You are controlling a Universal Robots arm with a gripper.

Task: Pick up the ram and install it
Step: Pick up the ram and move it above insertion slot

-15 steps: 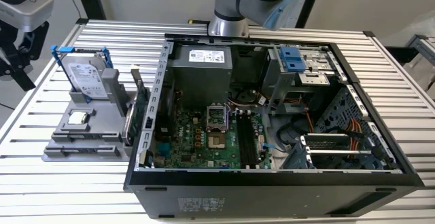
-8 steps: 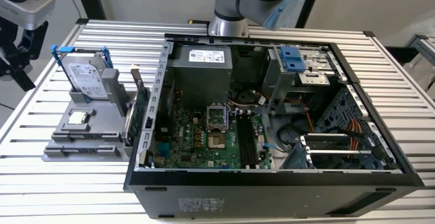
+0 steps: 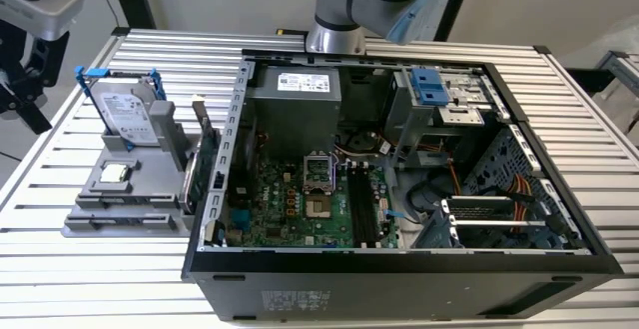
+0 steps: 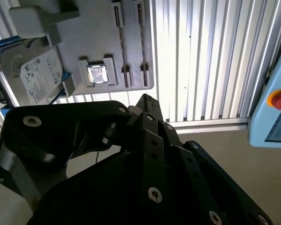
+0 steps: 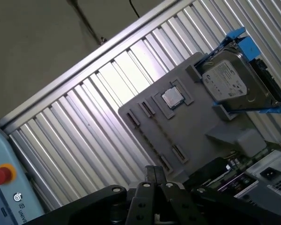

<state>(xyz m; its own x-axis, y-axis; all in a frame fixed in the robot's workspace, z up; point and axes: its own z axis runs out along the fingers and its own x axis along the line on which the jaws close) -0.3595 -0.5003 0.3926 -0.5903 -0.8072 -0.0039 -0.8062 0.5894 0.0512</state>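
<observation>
The fingers (image 5: 149, 176) of the gripper (image 5: 153, 171) are pressing together tip against tip in both wrist views. Nothing is showing between them and they are touching no part. I cannot tell where the ram is sitting, nor whether a stick is seated in the black memory slots (image 3: 361, 208) on the motherboard (image 3: 289, 213).

One open computer case (image 3: 399, 284) is lying on the slatted surface (image 3: 559, 120). Just beside it, on the exterior view's left, one gray fixture (image 3: 120, 223) is carrying three things:
- one hard drive in a blue frame (image 3: 128, 116), standing upright at the far end;
- one processor chip (image 3: 117, 170), lying flat in its pocket;
- two long grooves (image 5: 154, 136), running side by side.

One green card (image 3: 203, 166) is standing on edge between the fixture and the case. One red button (image 4: 279, 100) is sitting on a light-blue box off the surface.

The arm (image 3: 345, 11) is rising from the far edge of the surface, behind the case. The gripper is hanging raised near the surface's edge on the exterior view's left, well apart from the case. Its fingertips are pointing straight down.
</observation>
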